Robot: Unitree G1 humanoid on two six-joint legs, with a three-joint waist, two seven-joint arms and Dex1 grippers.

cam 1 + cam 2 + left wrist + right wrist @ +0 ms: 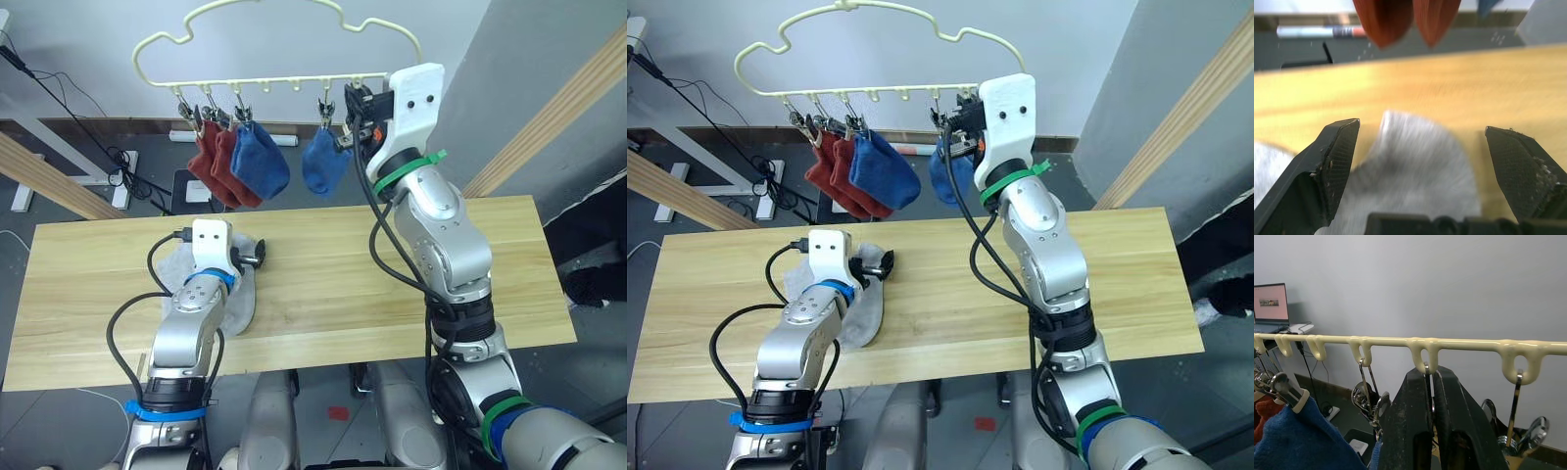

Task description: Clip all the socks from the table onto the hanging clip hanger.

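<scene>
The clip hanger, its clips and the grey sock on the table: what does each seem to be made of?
Clip hanger: probably plastic or coated wire, pale yellow with a smooth, slightly glossy skin.
Clips: likely metal, shiny silver with bright reflections.
Grey sock: soft knit fabric, matt and fuzzy at the edge.

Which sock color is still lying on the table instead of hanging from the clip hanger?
The light grey socks, lying under the open left gripper; the red and blue ones hang clipped.
</scene>
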